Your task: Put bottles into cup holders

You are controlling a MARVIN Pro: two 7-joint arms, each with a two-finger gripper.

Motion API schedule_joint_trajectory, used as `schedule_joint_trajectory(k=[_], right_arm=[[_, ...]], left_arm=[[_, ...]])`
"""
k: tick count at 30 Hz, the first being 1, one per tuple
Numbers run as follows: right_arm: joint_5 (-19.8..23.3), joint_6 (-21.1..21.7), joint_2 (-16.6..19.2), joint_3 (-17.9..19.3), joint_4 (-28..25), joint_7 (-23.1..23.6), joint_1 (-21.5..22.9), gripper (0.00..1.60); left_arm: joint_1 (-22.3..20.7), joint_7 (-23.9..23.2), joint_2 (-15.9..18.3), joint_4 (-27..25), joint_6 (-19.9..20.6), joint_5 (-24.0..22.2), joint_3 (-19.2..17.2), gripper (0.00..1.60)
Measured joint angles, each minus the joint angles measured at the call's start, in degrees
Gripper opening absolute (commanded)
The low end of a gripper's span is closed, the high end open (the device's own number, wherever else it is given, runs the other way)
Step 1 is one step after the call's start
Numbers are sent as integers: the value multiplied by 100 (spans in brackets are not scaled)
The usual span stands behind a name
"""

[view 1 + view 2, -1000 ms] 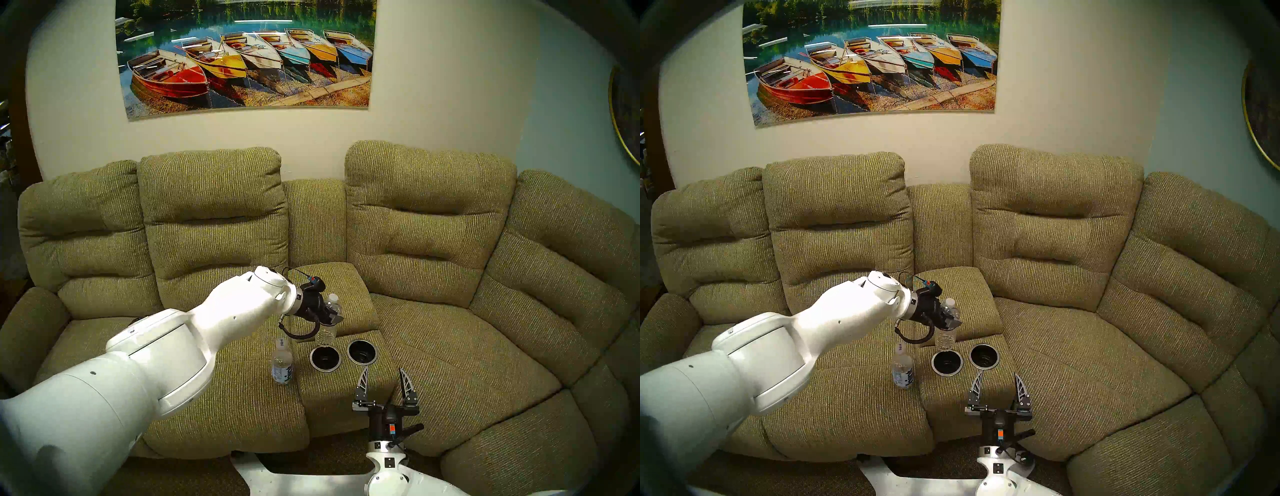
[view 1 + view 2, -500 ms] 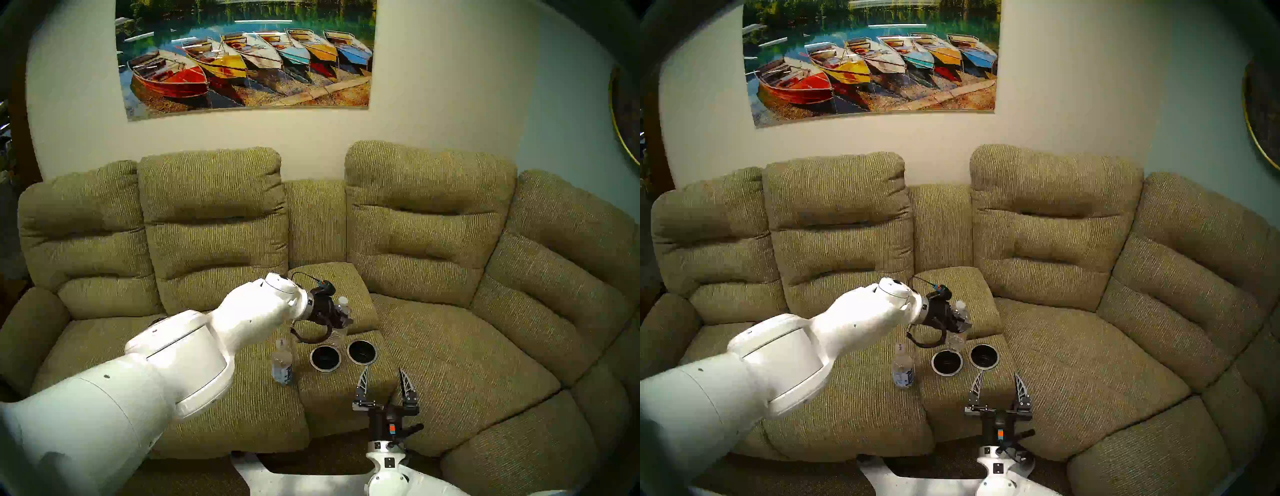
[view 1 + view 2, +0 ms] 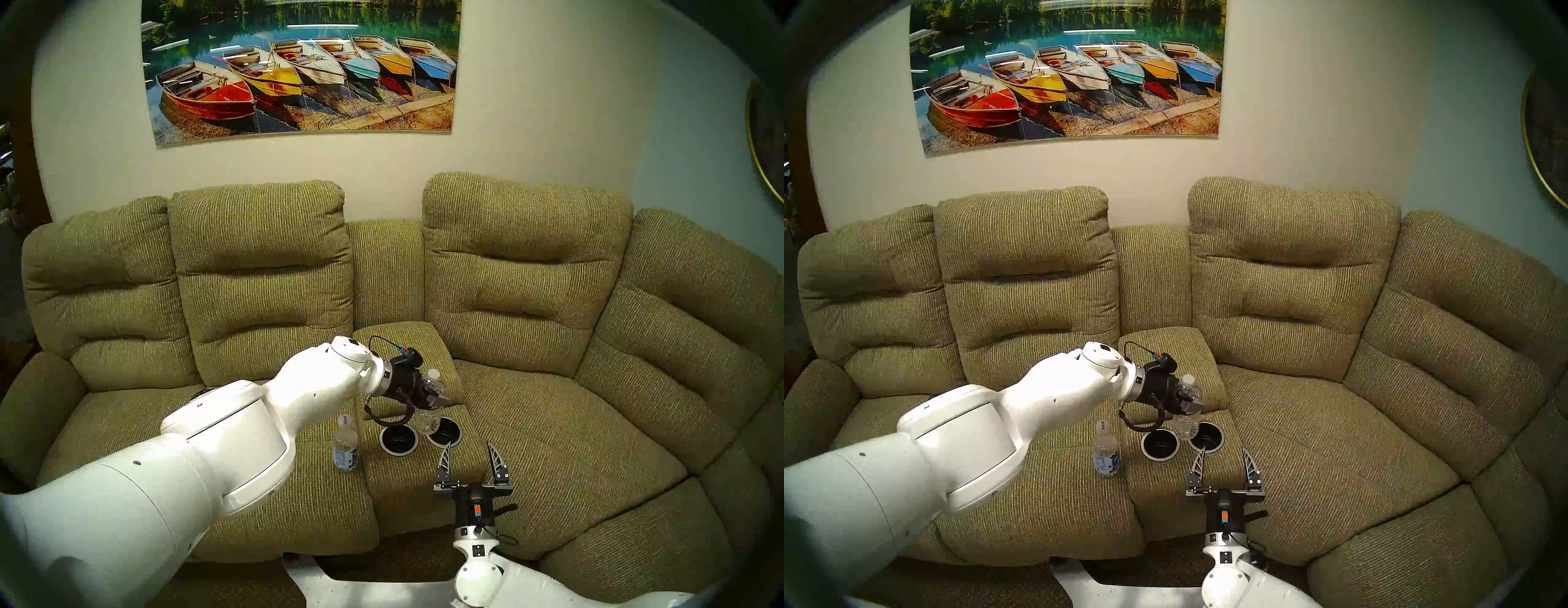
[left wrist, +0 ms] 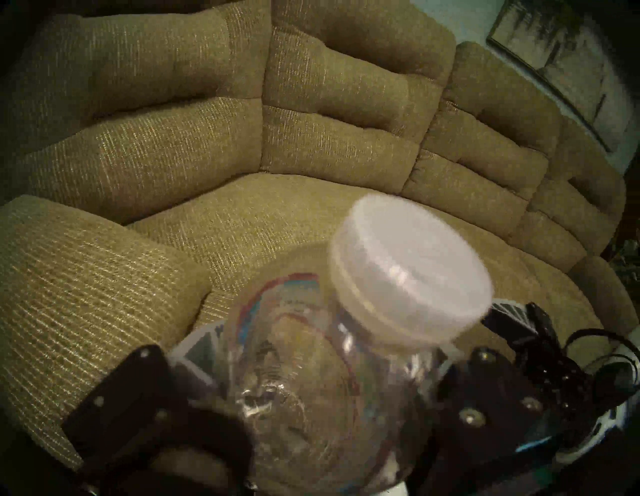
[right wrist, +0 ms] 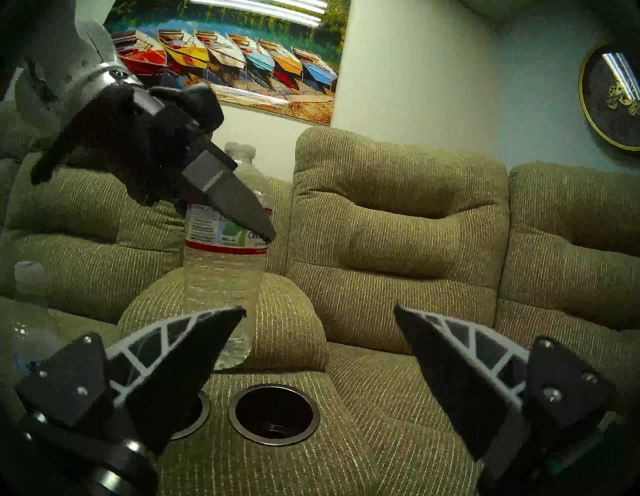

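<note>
My left gripper point(image 3: 432, 397) is shut on a clear bottle point(image 3: 427, 414) with a white cap, gripping its pale label point(image 5: 221, 228). The bottle hangs upright over the sofa console. Its base is a little above and just behind the cup holders, nearest the right cup holder point(image 3: 446, 432). The left cup holder point(image 3: 399, 439) shows nothing inside. In the left wrist view the held bottle point(image 4: 311, 363) fills the gap between the fingers. A second bottle point(image 3: 345, 446), blue-printed, stands on the seat left of the console. My right gripper point(image 3: 469, 444) is open just in front of the holders, holding nothing.
The console's raised padded armrest point(image 3: 407, 348) sits right behind the cup holders. Olive sofa seats point(image 3: 551, 433) spread to both sides, with tall back cushions behind. My left forearm point(image 3: 237, 429) crosses above the left seat.
My left arm carried the bottle to the right, from behind the left cup holder to the right one's rim. My right gripper crept slightly toward the holders, still open.
</note>
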Motion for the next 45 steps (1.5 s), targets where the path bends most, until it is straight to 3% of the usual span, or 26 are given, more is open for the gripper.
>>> schedule_joint_trajectory(k=[5,9,23,30,38,45], right_arm=[[257,80,-201,154,196,316,280,160],[698,132,-453,240,476,698,563,160],[1564,47,-700,301,626,1444,725,160],[1644,-33,-655,170,330,1556,518,160],[1470,-86,-517,19,-86,1590,269,160],[1270,-40,-484,-9,-115,1480,279,160]], left_arm=[[11,-233,0,-2,-128,3,37,0],[18,-412,11,14,-360,16,68,0],[-116,-548,39,280,-965,127,198,0],[-189,-619,-28,507,-1090,202,309,0],[-234,-666,-187,687,-1143,201,310,0],[-246,-773,-350,784,-1153,159,235,0]])
